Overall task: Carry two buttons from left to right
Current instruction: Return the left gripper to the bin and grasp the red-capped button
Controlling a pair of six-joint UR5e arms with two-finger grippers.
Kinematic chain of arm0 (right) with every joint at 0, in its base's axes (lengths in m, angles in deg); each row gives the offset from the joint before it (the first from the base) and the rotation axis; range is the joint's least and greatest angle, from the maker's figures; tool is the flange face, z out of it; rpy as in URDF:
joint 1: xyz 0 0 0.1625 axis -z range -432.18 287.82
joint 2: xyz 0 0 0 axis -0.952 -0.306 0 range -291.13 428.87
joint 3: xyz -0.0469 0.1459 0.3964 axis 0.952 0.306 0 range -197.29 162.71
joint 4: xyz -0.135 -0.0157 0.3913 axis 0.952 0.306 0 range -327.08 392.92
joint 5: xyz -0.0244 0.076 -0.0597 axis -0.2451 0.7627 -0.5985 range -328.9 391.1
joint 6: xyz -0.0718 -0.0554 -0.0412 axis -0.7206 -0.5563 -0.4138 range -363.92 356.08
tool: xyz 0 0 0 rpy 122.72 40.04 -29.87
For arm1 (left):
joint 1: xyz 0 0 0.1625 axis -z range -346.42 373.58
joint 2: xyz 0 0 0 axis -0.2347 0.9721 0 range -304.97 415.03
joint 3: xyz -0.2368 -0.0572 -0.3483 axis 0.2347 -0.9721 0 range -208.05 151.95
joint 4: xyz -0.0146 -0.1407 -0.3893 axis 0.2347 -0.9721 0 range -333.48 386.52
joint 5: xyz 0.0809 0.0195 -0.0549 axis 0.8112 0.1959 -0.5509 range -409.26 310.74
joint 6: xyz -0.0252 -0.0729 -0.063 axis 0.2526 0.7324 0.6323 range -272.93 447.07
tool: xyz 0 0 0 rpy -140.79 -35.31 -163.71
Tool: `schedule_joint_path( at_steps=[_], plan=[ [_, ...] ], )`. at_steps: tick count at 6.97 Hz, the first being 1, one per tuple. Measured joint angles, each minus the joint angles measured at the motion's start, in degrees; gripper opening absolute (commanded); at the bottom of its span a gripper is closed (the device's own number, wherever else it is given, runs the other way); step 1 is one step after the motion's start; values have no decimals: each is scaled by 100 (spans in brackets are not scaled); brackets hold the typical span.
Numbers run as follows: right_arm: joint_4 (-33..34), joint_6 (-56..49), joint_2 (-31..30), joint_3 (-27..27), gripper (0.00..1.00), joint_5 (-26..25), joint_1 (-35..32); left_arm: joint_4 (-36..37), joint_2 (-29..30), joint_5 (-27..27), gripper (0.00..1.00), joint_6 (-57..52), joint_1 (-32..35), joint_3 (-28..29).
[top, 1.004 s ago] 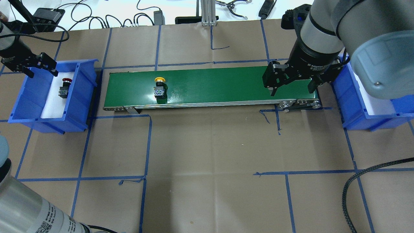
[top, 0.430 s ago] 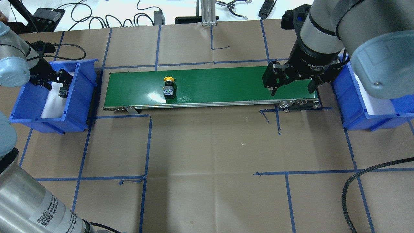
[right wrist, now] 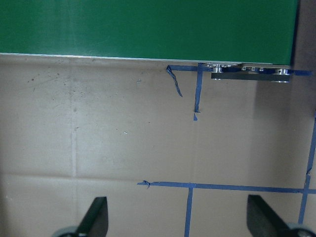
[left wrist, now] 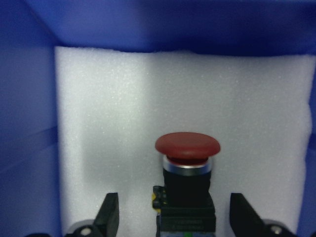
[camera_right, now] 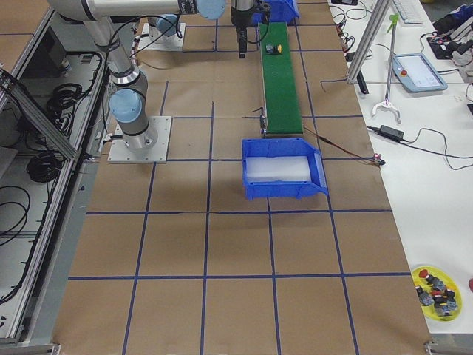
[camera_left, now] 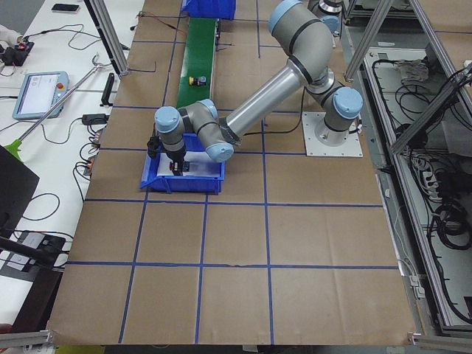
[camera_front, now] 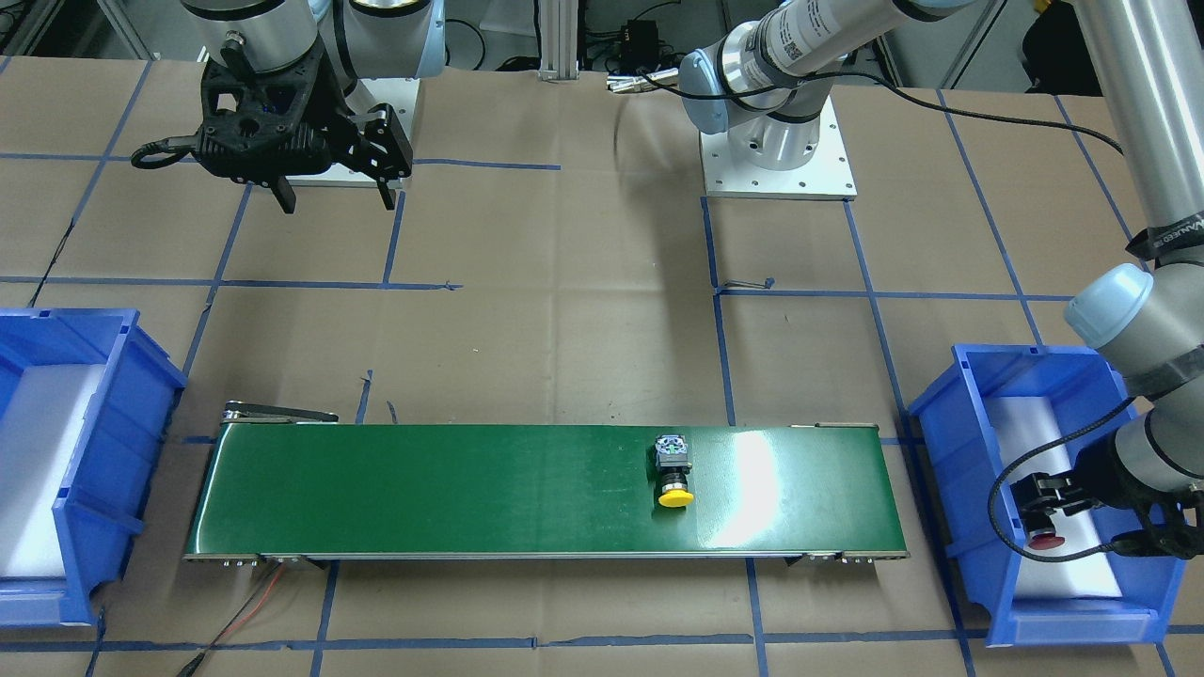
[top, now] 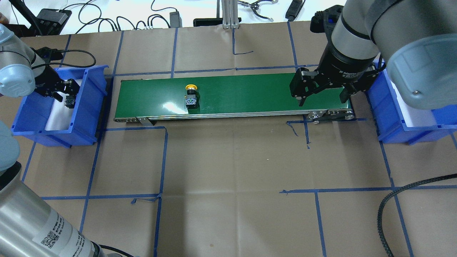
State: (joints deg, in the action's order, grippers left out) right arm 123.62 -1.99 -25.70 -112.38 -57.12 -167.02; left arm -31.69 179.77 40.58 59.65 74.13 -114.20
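The yellow-capped button (top: 191, 97) lies on its side on the green conveyor belt (top: 250, 92), left of the belt's middle; it also shows in the front view (camera_front: 673, 470). The red-capped button (left wrist: 187, 168) lies on white foam in the left blue bin (top: 87, 107). My left gripper (top: 61, 93) is down in that bin, open, with one finger on each side of the red button and apart from it. My right gripper (top: 323, 100) is open and empty, hanging above the bare table in front of the belt's right part.
The right blue bin (top: 392, 121), lined with white foam, stands past the belt's right end and holds nothing. Cables and tools lie along the far table edge. A black cable (top: 400, 192) loops at the front right. A yellow dish (camera_right: 436, 290) of spare buttons sits far off.
My left gripper has moved down into the left bin, straddling the red button. The yellow button has ridden the belt to the right. The right arm has not moved.
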Motion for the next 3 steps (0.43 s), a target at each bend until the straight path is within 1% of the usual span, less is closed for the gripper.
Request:
schedule_joint_path(
  at_steps=[2,3],
  plan=[
    [0,0,0,0,100,6,5,-139,-85,0,5,101,0,99],
    [0,0,0,0,100,7,7,-382,-237,3,5,97,-6,200]
  ],
)
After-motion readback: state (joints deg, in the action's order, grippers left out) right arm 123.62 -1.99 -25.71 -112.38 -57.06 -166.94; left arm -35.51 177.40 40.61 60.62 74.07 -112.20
